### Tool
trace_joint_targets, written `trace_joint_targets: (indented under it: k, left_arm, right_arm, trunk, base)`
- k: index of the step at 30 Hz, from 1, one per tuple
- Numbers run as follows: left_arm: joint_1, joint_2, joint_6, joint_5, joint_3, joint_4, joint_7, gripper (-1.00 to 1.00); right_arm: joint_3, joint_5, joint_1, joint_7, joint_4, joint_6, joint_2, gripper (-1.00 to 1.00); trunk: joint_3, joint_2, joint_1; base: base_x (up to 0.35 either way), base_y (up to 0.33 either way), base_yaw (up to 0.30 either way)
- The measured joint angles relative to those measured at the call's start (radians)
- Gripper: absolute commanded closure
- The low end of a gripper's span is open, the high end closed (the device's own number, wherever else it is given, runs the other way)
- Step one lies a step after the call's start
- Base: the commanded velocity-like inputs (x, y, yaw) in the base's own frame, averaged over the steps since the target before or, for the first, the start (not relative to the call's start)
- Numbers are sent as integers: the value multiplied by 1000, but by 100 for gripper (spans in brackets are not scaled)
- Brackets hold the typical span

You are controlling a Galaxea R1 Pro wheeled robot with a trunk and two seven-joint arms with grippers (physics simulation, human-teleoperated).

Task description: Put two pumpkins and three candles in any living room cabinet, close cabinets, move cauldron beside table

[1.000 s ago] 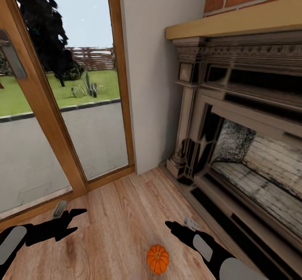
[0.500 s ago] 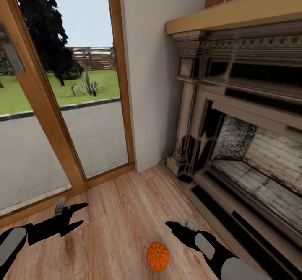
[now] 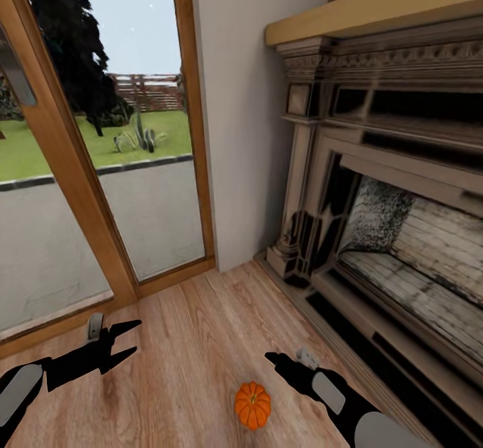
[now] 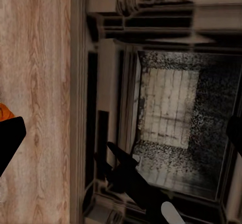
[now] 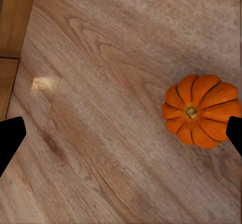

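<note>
One small orange pumpkin (image 3: 253, 404) sits on the wood floor in front of the fireplace, and the right wrist view looks down on it (image 5: 201, 110). My right gripper (image 3: 276, 362) hovers just to the right of it and slightly beyond, open, with one black fingertip (image 5: 235, 133) close beside the pumpkin and nothing held. My left gripper (image 3: 127, 338) is open and empty, low over the floor well to the pumpkin's left. An orange sliver of the pumpkin (image 4: 4, 112) shows in the left wrist view. The cabinet, table, candles, cauldron and the other pumpkin are out of view.
A carved fireplace (image 3: 376, 247) with a raised hearth runs along the right. A glass door with a wooden frame (image 3: 80, 193) stands on the left, with a white wall section (image 3: 248, 113) between them. Wood floor (image 3: 194, 354) lies open around the pumpkin.
The whole picture has shifted slightly, so the camera moved. My left gripper has edged a little forward. The pumpkin and right gripper look unmoved.
</note>
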Motion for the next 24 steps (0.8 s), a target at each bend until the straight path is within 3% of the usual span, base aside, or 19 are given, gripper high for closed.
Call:
trace_joint_targets:
  k: [6, 19, 24]
  left_arm:
    - [0, -1, 0, 0, -1, -1, 0, -100]
    - [0, -2, 0, 0, -3, -1, -1, -100]
    - [0, -1, 0, 0, -24, -1, -5, -100]
  right_arm:
    - [-1, -8, 0, 6, 0, -5, -13, -100]
    - [-2, -24, 0, 57, 0, -13, -16, -100]
    - [-2, -49, 0, 68, 3, -13, -18, -100]
  trunk:
    - [-19, -42, 23]
    - [-60, -133, 73]
    - [-75, -168, 92]
  base:
    - [0, 0, 0]
    - [0, 0, 0]
    - [0, 0, 0]
